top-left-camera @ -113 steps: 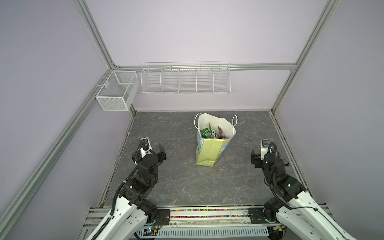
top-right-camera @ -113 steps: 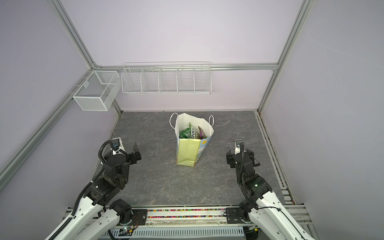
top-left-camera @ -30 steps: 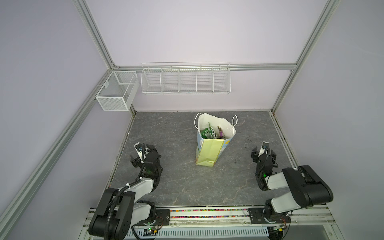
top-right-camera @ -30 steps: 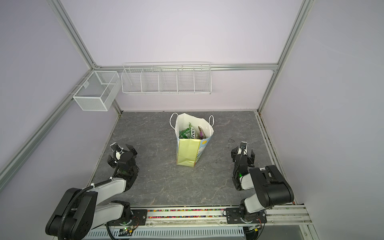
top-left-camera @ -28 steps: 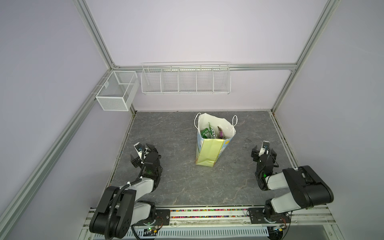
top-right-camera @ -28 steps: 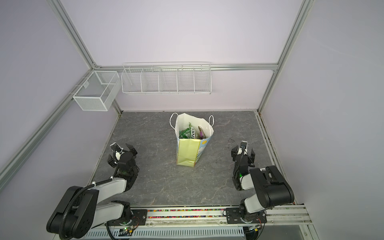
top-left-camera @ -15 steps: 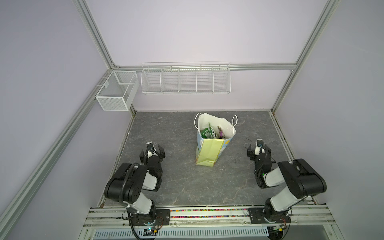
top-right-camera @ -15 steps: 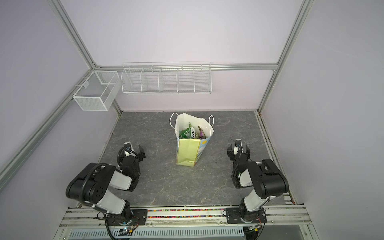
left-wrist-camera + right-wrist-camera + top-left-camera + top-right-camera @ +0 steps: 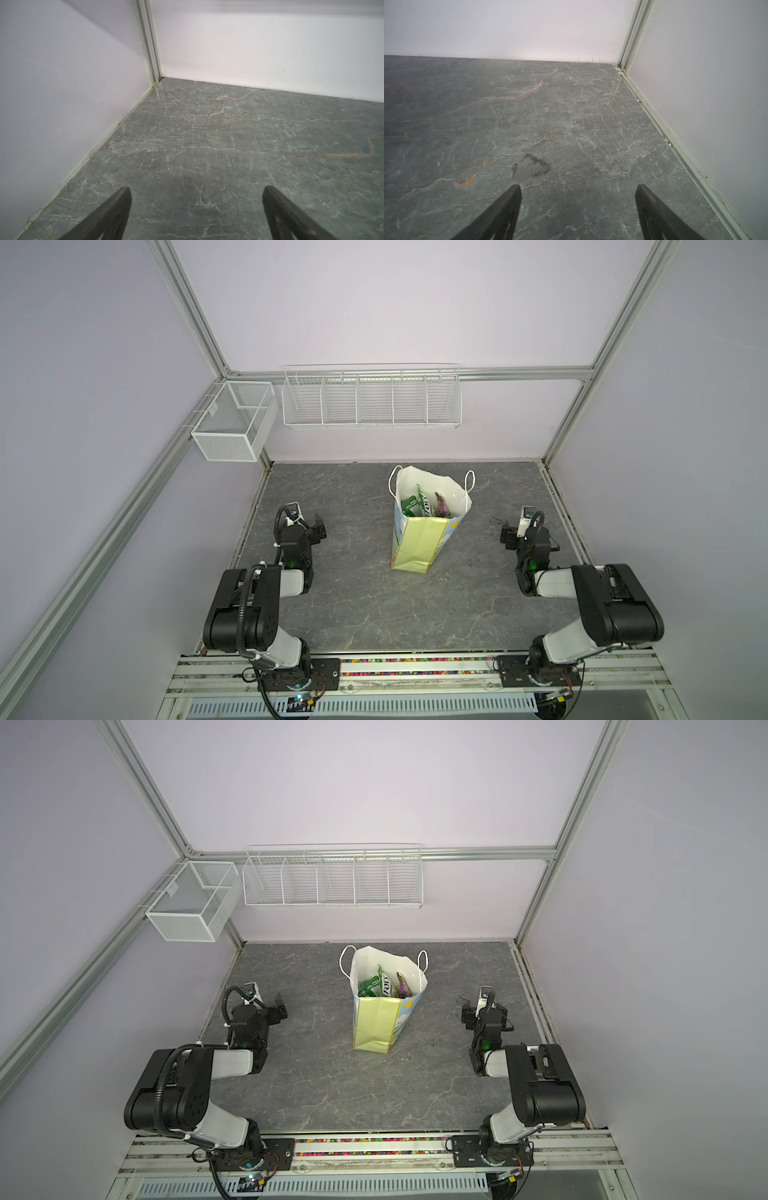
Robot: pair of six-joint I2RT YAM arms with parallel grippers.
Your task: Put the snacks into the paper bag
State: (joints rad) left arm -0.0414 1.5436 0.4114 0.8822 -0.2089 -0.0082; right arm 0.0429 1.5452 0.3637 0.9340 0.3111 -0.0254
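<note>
Gaping empty by the tabletop's (image 9: 353,614) side edges, the left tool (image 9: 195,193) and right tool (image 9: 578,191) flank the paper bag (image 9: 419,543) of snacks (image 9: 424,506); packing looks done, no next pick needed.

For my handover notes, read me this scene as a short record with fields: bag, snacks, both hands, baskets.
Bag: paper bag upright mid-table, mouth open
Snacks: snacks inside the bag, tops showing; none seen on the table
Left: left hand open, empty, near the table, apart from the bag
Right: right hand open, empty, apart from the bag
Baskets: wire baskets on the walls, nothing seen inside
</note>
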